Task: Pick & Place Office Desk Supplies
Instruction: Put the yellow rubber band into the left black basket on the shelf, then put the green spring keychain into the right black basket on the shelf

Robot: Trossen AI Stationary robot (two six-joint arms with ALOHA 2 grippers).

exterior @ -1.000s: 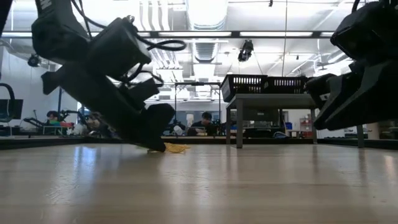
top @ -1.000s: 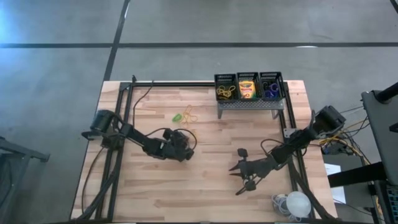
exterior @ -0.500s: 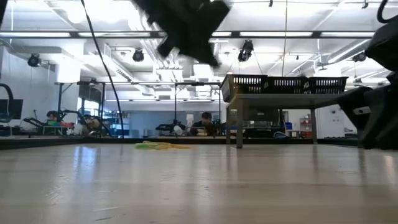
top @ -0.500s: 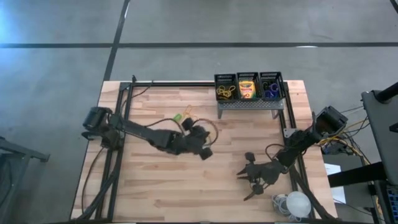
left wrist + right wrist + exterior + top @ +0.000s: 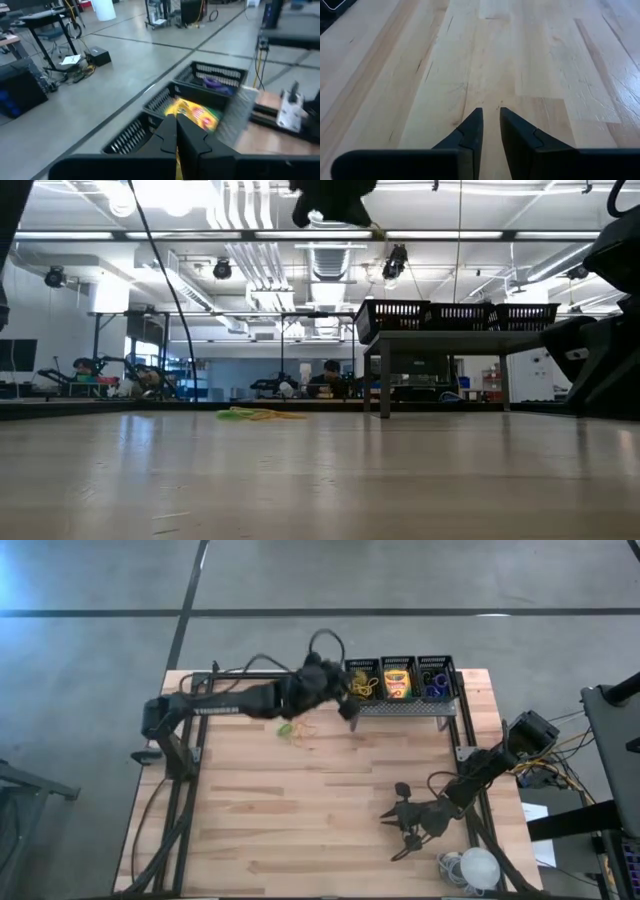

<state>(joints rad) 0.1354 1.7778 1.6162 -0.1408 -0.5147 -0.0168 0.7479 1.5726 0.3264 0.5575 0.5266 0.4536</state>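
Left gripper (image 5: 176,131) raised over bins, fingers pinched together on thin yellow strip, likely rubber band (image 5: 177,162). Just ahead, below fingertips: first mesh bin (image 5: 362,681), then crayon box (image 5: 195,113) in middle bin, rings (image 5: 218,84) in far one. Good drop needs fingertips centred over first bin before release. Right gripper (image 5: 490,122) idles low over bare table (image 5: 540,60), fingers narrowly apart, empty.

Grey perf. stand (image 5: 400,708) on wood table (image 5: 300,820).
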